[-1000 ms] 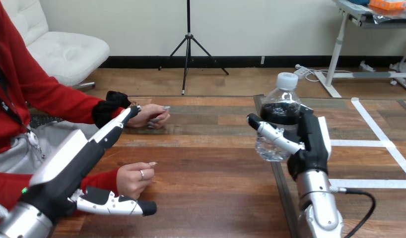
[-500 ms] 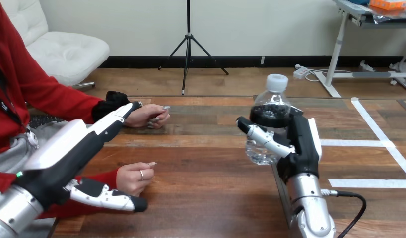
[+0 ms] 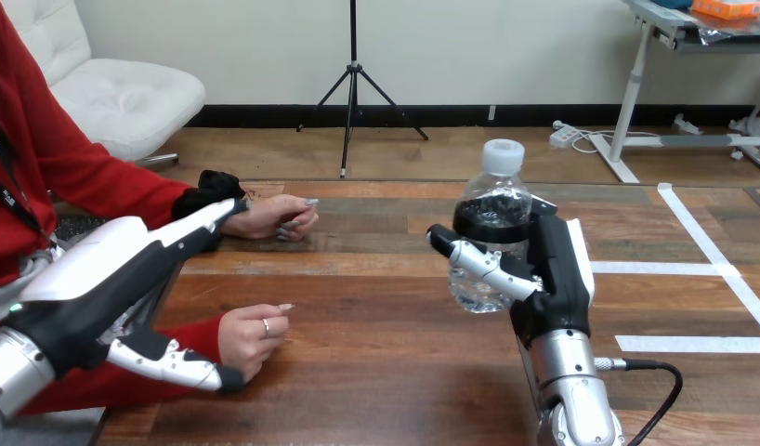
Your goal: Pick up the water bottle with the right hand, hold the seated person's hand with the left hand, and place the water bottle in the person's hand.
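Plainly noted a water bottle (image 3: 491,237) of clear plastic, with a white screw cap, a dark band round the shoulder and a ribbed, see-through lower body. Held upright above the wooden table (image 3: 376,325), right of centre, in the right hand (image 3: 553,288). Clasped by that hand: thumb (image 3: 483,263) laid slantwise across the front of the lower body, fingers (image 3: 546,232) curled round the back and right side, cap and shoulder standing above them. Saw the left hand (image 3: 98,288) low at the view's left, unclenched and grasping nothing, straight fingers (image 3: 204,223) reaching toward the person's far hand (image 3: 281,216), tips over the dark cuff; could not tell whether touching. Found its thumb (image 3: 172,364) stretched out just beside and below the person's near hand (image 3: 253,333), loosely fisted on the table. Well apart: bottle and both of the person's hands.
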{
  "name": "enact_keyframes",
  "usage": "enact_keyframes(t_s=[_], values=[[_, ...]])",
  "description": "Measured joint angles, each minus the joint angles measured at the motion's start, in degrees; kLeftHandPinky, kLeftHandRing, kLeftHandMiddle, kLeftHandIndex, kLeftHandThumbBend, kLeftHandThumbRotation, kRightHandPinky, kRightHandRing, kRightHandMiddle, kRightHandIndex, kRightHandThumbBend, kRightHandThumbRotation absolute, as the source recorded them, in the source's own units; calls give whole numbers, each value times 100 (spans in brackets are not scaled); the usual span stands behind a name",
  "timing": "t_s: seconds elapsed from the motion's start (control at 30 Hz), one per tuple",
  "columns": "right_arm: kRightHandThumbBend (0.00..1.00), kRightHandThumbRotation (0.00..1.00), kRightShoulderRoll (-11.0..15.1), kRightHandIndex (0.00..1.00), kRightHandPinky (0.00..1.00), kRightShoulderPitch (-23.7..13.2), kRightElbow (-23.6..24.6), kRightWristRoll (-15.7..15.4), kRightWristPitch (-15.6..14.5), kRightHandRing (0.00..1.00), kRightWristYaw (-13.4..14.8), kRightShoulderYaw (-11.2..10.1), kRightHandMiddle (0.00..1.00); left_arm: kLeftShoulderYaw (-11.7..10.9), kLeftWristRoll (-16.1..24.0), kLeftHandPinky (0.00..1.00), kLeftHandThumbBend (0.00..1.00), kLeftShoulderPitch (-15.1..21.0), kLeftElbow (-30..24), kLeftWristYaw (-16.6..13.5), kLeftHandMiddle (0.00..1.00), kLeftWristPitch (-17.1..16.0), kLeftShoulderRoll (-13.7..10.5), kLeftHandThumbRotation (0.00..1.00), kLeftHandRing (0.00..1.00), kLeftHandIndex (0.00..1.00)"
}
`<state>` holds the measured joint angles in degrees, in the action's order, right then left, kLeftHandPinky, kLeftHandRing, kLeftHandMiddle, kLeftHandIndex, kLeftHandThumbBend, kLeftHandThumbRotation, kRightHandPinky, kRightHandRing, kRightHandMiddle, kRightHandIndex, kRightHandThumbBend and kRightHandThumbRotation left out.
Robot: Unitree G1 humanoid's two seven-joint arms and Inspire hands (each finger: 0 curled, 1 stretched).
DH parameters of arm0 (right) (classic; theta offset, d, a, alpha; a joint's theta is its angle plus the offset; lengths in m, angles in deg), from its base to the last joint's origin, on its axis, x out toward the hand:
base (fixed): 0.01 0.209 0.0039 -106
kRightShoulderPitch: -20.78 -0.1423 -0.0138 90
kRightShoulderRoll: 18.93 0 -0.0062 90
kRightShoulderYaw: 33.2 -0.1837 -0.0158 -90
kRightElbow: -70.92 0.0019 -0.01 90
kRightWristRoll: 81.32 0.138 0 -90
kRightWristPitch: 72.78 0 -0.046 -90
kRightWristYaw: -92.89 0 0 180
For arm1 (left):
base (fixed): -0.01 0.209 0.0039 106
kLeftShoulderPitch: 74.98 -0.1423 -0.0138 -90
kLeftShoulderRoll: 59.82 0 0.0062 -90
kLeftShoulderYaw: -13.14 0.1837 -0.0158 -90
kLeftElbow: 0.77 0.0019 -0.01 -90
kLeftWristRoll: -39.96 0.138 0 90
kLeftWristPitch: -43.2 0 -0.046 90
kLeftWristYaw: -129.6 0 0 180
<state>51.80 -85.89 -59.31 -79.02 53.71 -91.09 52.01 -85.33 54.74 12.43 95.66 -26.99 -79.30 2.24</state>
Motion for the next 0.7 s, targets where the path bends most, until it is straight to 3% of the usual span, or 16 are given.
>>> enact_keyframes(t_s=[0.7], values=[[68,0,-35,29,19,284,694,-17,-119,23,-35,329,29,251,486,73,100,584,1053,21,84,-680,-423,31,81,87]])
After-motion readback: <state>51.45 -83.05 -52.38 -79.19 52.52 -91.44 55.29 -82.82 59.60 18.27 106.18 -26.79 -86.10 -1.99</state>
